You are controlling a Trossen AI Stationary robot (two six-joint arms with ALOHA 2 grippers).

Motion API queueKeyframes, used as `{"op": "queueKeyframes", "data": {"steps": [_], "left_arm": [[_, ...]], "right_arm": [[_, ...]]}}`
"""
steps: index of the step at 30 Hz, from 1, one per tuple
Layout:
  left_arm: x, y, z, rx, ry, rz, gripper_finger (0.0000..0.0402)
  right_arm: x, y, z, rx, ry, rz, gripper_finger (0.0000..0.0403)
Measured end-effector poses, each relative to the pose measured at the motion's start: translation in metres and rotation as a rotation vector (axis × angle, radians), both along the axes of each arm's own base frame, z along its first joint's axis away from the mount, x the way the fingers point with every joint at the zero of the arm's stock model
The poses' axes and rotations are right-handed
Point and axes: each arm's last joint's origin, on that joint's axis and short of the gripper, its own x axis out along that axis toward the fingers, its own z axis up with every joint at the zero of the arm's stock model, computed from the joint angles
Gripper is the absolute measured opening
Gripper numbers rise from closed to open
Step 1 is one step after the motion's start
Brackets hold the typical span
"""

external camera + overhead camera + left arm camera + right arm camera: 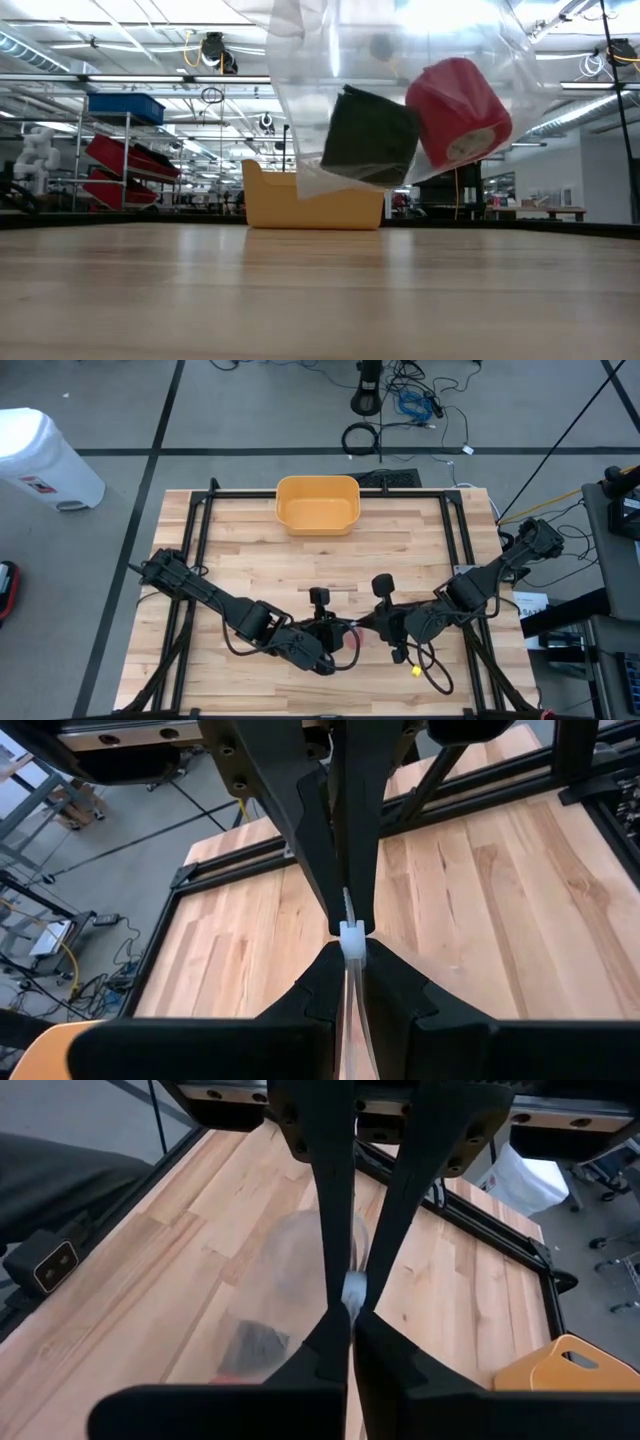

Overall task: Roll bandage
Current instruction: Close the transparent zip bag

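Note:
A clear plastic bag (pixel 400 80) hangs above the table's near middle. Inside it are a black bandage roll (pixel 370 135) and a red bandage roll (pixel 460 110), both resting against the bag's bottom. My left gripper (pixel 335 637) and my right gripper (pixel 366 628) meet tip to tip at the bag's top edge, each shut on it. The right wrist view shows the bag (pixel 290 1270) below the fingers, with the black roll (pixel 255 1345) in it. My left gripper pinches the bag's top edge at a white strip (pixel 350 935) between its two fingertips, coming slanting down from the table's left. The clear film (pixel 355 1010) runs back between the fingers. The bag hangs below, clear of the table. My right gripper pinches the same white strip (pixel 355 1290) on the bag's top edge between its fingertips, slanting down from the table's right, directly opposite the left fingers. The bag hangs below the fingers, lifted clear of the table.
A yellow bin (pixel 318 503) stands at the table's far middle edge. A black frame (pixel 200 540) runs around the wooden tabletop. On the floor beyond the table's far left corner stands a white container (pixel 40 455). Bare wood lies between the bag and the bin.

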Motion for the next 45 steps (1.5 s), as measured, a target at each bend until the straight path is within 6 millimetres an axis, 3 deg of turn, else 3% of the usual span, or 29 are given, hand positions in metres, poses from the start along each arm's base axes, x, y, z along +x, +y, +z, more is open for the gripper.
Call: {"op": "queueKeyframes", "data": {"steps": [26,31,39,45], "left_arm": [[-0.018,0.004,0.005,-0.044,0.063,0.051,0.0034],[-0.024,0.007,0.014,-0.056,0.044,0.050,0.0034],[-0.040,0.014,0.038,-0.110,0.001,0.025,0.0034],[-0.044,0.015,0.041,-0.113,-0.002,0.019,0.0034]], "right_arm": [[-0.004,0.000,-0.005,0.022,0.054,-0.020,0.0002],[-0.001,0.002,-0.009,0.037,0.066,-0.035,0.0051],[0.013,-0.002,0.009,0.065,-0.116,-0.010,0.0168],[0.022,-0.015,0.012,0.109,-0.133,-0.001,0.0195]]}}
